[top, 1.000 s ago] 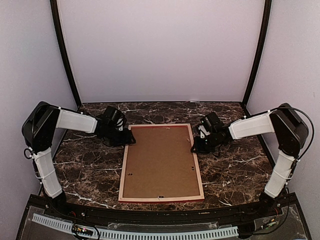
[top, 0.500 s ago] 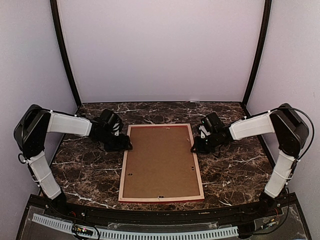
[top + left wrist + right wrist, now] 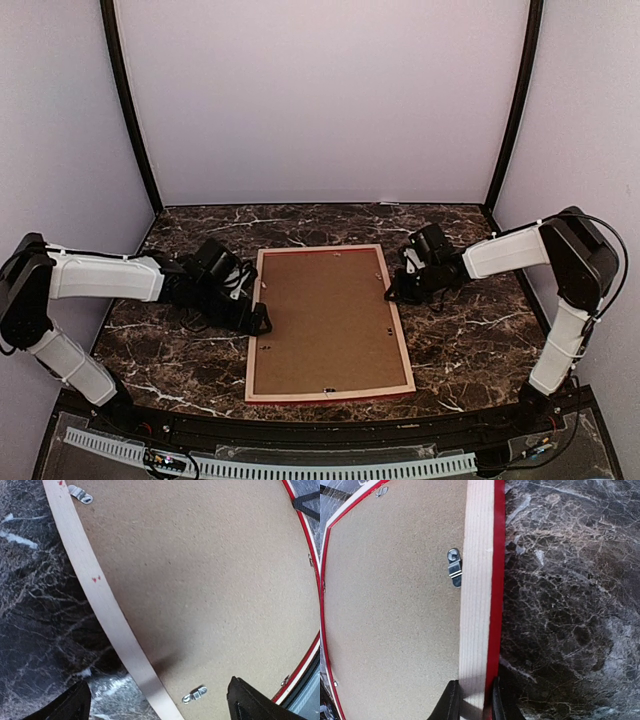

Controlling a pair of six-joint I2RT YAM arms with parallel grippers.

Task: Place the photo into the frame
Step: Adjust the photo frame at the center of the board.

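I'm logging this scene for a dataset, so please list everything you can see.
frame: one, red face, pale wood back, face down mid-table.
backing board: one, brown, inside the frame.
clips: several, silver, along the board's edges.
table: one, dark marble, underneath.
walls: pale lilac, around the table.
left hand: one, black, open at the frame's left edge.
right hand: one, black, shut on the frame's right edge.

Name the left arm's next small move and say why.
Probably move the left gripper to the lower silver clip by the frame's pale left rail, to turn it. Its fingers stand open on either side of that rail, while the right gripper pinches the opposite rail. The backing board faces up, so turning its clips seems sensible first.
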